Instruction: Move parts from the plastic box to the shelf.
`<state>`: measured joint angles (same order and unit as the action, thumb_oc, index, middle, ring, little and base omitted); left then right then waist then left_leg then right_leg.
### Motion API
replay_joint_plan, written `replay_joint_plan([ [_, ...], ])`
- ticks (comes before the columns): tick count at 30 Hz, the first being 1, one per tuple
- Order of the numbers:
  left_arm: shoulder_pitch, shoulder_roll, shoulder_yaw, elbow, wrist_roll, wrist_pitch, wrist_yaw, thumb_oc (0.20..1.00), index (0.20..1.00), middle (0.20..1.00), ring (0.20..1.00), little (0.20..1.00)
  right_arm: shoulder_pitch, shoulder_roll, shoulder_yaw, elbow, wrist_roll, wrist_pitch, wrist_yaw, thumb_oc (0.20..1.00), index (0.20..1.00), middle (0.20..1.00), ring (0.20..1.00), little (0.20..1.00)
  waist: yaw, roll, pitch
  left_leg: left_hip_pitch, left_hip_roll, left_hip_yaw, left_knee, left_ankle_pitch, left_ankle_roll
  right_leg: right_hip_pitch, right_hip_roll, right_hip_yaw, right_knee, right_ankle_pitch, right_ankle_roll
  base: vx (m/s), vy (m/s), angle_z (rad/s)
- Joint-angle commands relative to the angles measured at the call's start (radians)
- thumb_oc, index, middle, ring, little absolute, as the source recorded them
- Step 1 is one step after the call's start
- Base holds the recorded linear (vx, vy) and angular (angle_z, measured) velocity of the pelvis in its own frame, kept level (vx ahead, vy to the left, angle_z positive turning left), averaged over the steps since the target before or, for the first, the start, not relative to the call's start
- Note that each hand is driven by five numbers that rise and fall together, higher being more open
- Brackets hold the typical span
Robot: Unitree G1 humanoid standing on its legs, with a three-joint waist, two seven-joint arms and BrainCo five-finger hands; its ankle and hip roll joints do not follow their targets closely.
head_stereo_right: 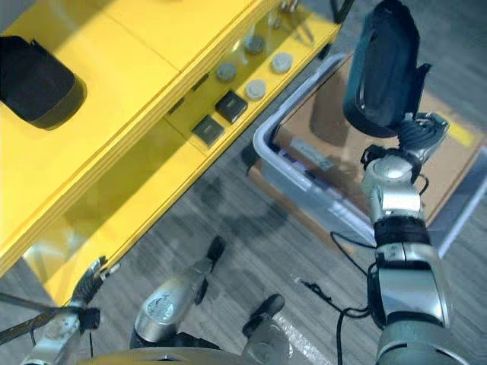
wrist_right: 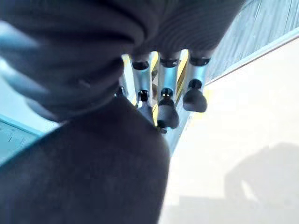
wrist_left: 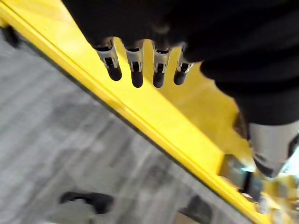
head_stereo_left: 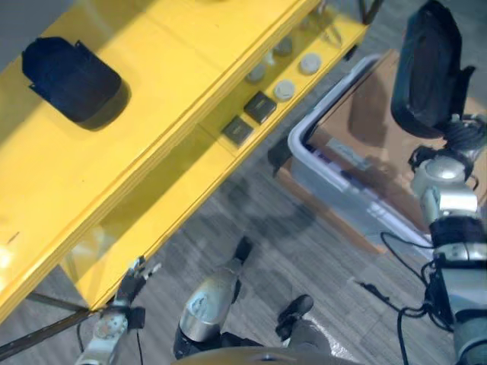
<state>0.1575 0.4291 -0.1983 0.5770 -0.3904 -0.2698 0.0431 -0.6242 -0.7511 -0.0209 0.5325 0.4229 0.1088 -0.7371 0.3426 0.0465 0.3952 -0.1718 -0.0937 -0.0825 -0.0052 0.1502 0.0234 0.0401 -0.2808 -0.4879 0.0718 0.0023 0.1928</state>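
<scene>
Right hand (head_stereo_left: pixel 428 72) is hovering above the plastic box (head_stereo_left: pixel 304 131), back of the hand toward the head camera. In its wrist view the fingers (wrist_right: pixel 167 109) are closed on the edge of a dark tray; the thumb is hidden. Left hand (wrist_left: pixel 135 65) is idling over the edge of the yellow shelf (head_stereo_left: pixel 175 190), fingers extended and empty.

The box is standing on the floor just beside the shelf's corner. A brown cardboard box inside it is showing under the hand; a few small items (head_stereo_left: pixel 346 163) are lying along the wall nearest the robot, too indistinct to identify as parts.

On the shelf's lower level, dark square parts (head_stereo_left: pixel 259 106) and grey round parts (head_stereo_left: pixel 284 90) are already sitting in a loose row, well apart from either hand.

Judged step: carrying the dark tray above the box. To do it well, the hand should be keeping a firm grip on the tray and carrying it clear of the box. For placing, free yellow surface beside the square parts is offering room clear of the pieces already set down.
</scene>
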Motion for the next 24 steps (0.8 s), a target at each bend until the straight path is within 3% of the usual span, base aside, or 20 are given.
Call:
replay_joint_plan([
  [1, 0.046, 0.016, -0.018, -0.011, -0.089, 0.041, -0.073, 1.0, 1.0, 1.0, 1.0, 1.0, 0.002, -0.079, 0.005, -0.043, -0.095, -0.047, 0.004, 0.2, 0.2, 0.2, 0.2, 0.2, 0.0, 0.014, -0.095, 0.008, 0.032, 0.003, -0.001, -0.057, -0.022, -0.046, -0.023, 0.035, 0.04, 0.055, 0.012, 0.06, -0.12, -0.02],
  [5, 0.021, 0.015, -0.005, -0.154, -0.145, 0.164, -0.156, 1.0, 1.0, 1.0, 1.0, 1.0, 0.075, -0.024, -0.002, -0.157, -0.133, -0.004, 0.025, 0.2, 0.2, 0.2, 0.2, 0.2, -0.022, -0.006, -0.156, 0.065, 0.049, 0.014, -0.033, -0.055, -0.019, -0.008, -0.001, 0.042, 0.014, 0.063, 0.014, 0.08, -0.125, -0.04],
  [6, -0.01, 0.013, -0.006, -0.211, -0.186, 0.238, -0.19, 1.0, 1.0, 1.0, 1.0, 1.0, 0.097, 0.001, 0.01, -0.184, -0.155, 0.001, 0.048, 0.2, 0.2, 0.2, 0.2, 0.2, -0.036, -0.014, -0.182, 0.087, 0.056, 0.024, -0.048, -0.053, -0.018, 0.004, 0.008, 0.049, 0.003, 0.065, 0.015, 0.06, -0.147, -0.17],
  [7, -0.048, 0.0, -0.012, -0.268, -0.236, 0.323, -0.195, 1.0, 1.0, 1.0, 1.0, 1.0, 0.122, 0.033, 0.032, -0.22, -0.185, 0.011, 0.072, 0.2, 0.2, 0.2, 0.2, 0.2, -0.052, -0.021, -0.207, 0.109, 0.063, 0.035, -0.062, -0.052, -0.018, 0.016, 0.019, 0.057, -0.011, 0.068, 0.017, 0.05, -0.137, -0.29],
  [8, -0.05, -0.001, -0.012, -0.273, -0.24, 0.328, -0.196, 1.0, 1.0, 1.0, 1.0, 1.0, 0.123, 0.035, 0.033, -0.223, -0.189, 0.011, 0.074, 0.2, 0.2, 0.2, 0.2, 0.2, -0.053, -0.022, -0.209, 0.11, 0.063, 0.036, -0.063, -0.053, -0.018, 0.017, 0.02, 0.058, -0.012, 0.068, 0.017, 0.03, -0.153, -0.38],
  [9, -0.101, -0.016, -0.027, -0.298, -0.272, 0.427, -0.187, 1.0, 1.0, 1.0, 1.0, 1.0, 0.14, 0.069, 0.061, -0.239, -0.2, 0.001, 0.089, 0.2, 0.2, 0.2, 0.2, 0.2, -0.073, -0.03, -0.231, 0.126, 0.07, 0.047, -0.068, -0.055, -0.017, 0.026, 0.03, 0.068, -0.024, 0.072, 0.017, 0.01, -0.122, -0.36],
  [13, -0.266, -0.091, -0.085, -0.286, -0.427, 0.566, -0.136, 1.0, 1.0, 1.0, 1.0, 1.0, 0.125, 0.137, 0.144, -0.249, -0.248, 0.009, 0.143, 0.2, 0.2, 0.2, 0.2, 0.2, -0.126, -0.045, -0.274, 0.152, 0.084, 0.065, -0.078, -0.055, -0.016, 0.032, 0.049, 0.097, -0.043, 0.08, 0.017, -0.02, -0.118, -0.28],
  [24, -0.592, -0.278, -0.206, -0.053, -0.547, 0.621, 0.103, 1.0, 1.0, 1.0, 1.0, 1.0, 0.061, 0.287, 0.33, -0.153, -0.274, -0.03, 0.21, 0.2, 0.2, 0.2, 0.2, 0.2, -0.235, -0.045, -0.32, 0.207, 0.109, 0.136, -0.078, -0.067, -0.017, 0.04, 0.07, 0.169, -0.049, 0.086, 0.01, -0.02, -0.033, -0.28],
])
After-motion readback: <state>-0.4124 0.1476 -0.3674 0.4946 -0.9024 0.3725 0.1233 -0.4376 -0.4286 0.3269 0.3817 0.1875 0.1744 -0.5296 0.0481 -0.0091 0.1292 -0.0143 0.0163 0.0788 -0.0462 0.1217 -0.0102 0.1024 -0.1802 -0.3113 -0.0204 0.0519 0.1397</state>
